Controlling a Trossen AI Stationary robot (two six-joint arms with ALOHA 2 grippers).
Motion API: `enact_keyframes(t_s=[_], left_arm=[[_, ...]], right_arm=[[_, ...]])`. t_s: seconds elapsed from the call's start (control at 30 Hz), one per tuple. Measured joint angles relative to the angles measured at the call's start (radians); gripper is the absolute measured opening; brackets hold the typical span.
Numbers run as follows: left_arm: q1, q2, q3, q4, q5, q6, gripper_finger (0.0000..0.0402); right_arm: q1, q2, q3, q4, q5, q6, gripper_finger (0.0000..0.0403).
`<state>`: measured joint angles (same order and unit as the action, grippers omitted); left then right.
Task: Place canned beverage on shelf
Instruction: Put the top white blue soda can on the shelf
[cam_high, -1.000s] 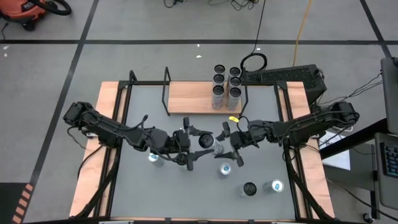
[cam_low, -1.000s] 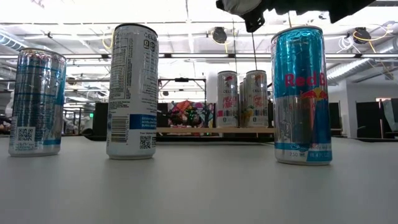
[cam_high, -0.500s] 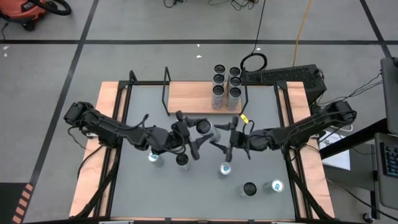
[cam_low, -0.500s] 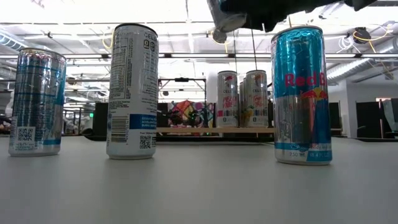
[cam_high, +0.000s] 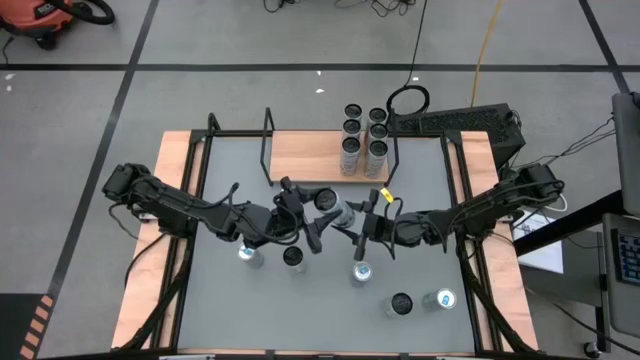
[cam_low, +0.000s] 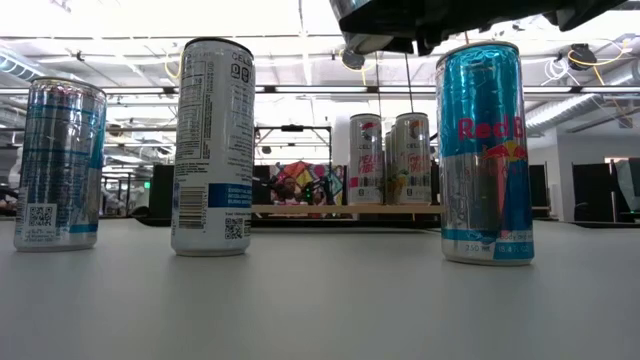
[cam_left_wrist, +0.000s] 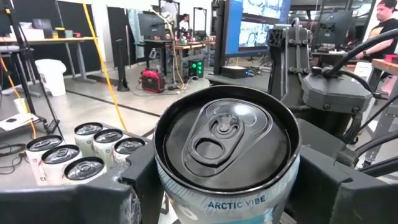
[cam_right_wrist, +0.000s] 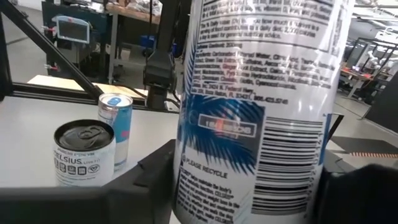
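A slim silver and blue can (cam_high: 336, 206) with a black top (cam_left_wrist: 224, 134) hangs tilted in the air over the table's middle, between my two arms. My left gripper (cam_high: 316, 214) is shut on it from the table's left. From the right, my right gripper (cam_high: 358, 224) has its fingers on either side of the can's printed wall (cam_right_wrist: 261, 106). The shelf (cam_high: 305, 158), a light-wood board with black rod ends, stands at the far edge. Several cans (cam_high: 363, 135) stand upright on its right end. My left gripper pinches the can's wall just under the top rim (cam_left_wrist: 171, 190) between its two fingers (cam_left_wrist: 134, 183), which come level from the table's left. The can is lifted clear, its top tipped toward this arm. My right gripper has the can's lower wall (cam_right_wrist: 193, 186) between its two fingers (cam_right_wrist: 149, 180), coming level from the table's right and lying across the can. Both fingers meet the wall. The can's bottom end (cam_low: 378, 30) hangs clear of the table.
Several loose cans stand upright on the grey table: two (cam_high: 248, 255) (cam_high: 292, 257) under my left arm, one (cam_high: 362, 272) below my right gripper, two (cam_high: 400, 303) (cam_high: 443, 298) near the front right. The shelf's left part is bare board.
My left gripper has turned at the wrist and swung the can toward the far edge, tipping it. My right gripper has turned, sunk a little and come in toward the can from the right. Its fingers stood wide apart earlier and have narrowed onto the can's wall.
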<state>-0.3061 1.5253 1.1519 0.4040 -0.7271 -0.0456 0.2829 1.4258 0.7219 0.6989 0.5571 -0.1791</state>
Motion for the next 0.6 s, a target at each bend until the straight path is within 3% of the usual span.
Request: enact_keyframes(t_s=[0.33, 0.6], left_arm=[[0.001, 0.0, 0.002, 0.002, 0.01, 0.035, 0.03], [-0.01, -0.011, 0.002, -0.003, 0.121, 0.134, 0.0307]], right_arm=[[0.0, 0.0, 0.0, -0.011, -0.015, 0.033, 0.0201], [-0.006, -0.004, 0.0, -0.011, -0.19, 0.09, 0.0197]])
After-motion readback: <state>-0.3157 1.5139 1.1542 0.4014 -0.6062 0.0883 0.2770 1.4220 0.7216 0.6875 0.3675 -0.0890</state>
